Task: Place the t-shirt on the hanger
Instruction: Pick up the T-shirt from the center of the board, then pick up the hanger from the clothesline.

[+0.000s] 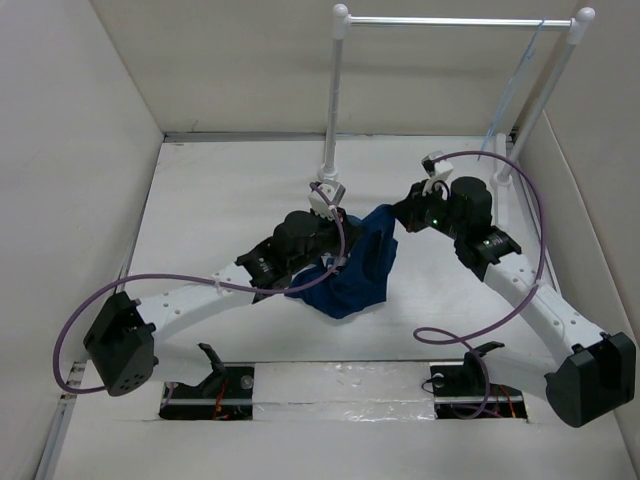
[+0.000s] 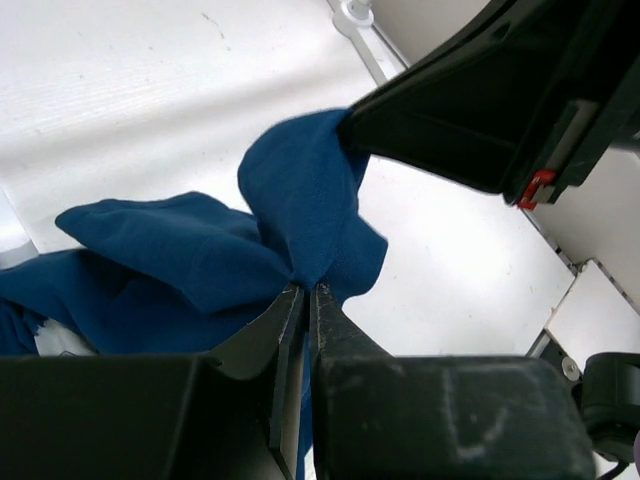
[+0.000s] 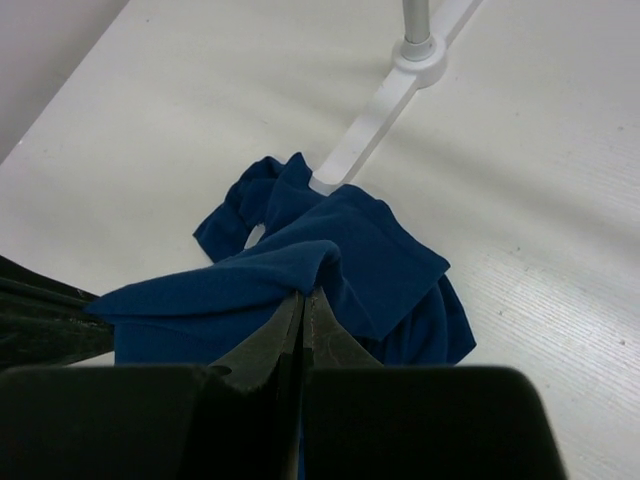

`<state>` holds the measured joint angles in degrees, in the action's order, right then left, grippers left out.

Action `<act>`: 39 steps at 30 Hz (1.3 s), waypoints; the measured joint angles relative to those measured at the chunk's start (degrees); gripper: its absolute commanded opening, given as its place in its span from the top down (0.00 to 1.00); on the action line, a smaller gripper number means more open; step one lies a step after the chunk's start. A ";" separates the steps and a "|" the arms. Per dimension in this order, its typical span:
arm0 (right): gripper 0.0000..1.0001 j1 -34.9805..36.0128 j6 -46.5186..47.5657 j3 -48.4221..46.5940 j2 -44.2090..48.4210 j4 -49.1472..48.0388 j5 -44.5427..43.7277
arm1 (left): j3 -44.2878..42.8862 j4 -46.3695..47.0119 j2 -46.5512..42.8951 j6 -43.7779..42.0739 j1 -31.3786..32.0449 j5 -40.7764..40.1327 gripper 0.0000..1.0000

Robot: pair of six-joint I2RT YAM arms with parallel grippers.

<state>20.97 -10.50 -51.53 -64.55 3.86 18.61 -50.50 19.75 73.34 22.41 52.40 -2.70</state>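
The dark navy t-shirt (image 1: 350, 285) is bunched in a heap in the middle of the table, its top edge lifted. My left gripper (image 1: 348, 232) is shut on a fold of the t-shirt (image 2: 300, 200), pinched at the jaw tips (image 2: 305, 288). My right gripper (image 1: 396, 216) is shut on another fold of the t-shirt (image 3: 340, 250), pinched at its jaw tips (image 3: 303, 295). The two grippers are close together over the shirt. The pale blue wire hanger (image 1: 510, 90) hangs from the right end of the rail, apart from the shirt.
The white garment rail (image 1: 455, 20) stands at the back; its left post (image 1: 332, 100) rises just behind the shirt, and its foot (image 3: 420, 60) lies on the table. White walls close in left, right and back. Purple cables loop from both arms.
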 measured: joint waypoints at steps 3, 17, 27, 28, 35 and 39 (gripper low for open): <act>1.00 0.00 -0.11 0.00 0.02 0.00 -1.09 | 0.48 -0.74 0.00 0.26 0.00 0.44 1.00; 0.41 -0.02 -0.22 -3.19 8.68 5.14 -4.33 | 1.22 2.82 -2.49 4.07 0.00 7.50 1.00; 1.00 -1.49 1.11 -21.94 7.65 8.66 -19.54 | 1.18 6.23 -0.50 5.16 0.00 12.20 1.00; 0.97 -2.03 1.38 -24.55 6.82 8.85 -22.45 | 1.18 6.36 -0.15 5.22 0.00 12.52 1.00; 0.26 -12.44 2.75 -44.48 -4.72 11.61 -35.01 | 1.75 9.01 0.31 5.70 0.00 14.12 1.00; 0.26 -18.43 3.17 -55.04 -15.52 14.71 -35.95 | 4.44 10.45 0.00 5.75 0.00 14.25 1.00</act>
<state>2.55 -7.33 -106.56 -80.07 18.57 -17.34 -46.06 30.20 73.34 28.16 52.40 11.55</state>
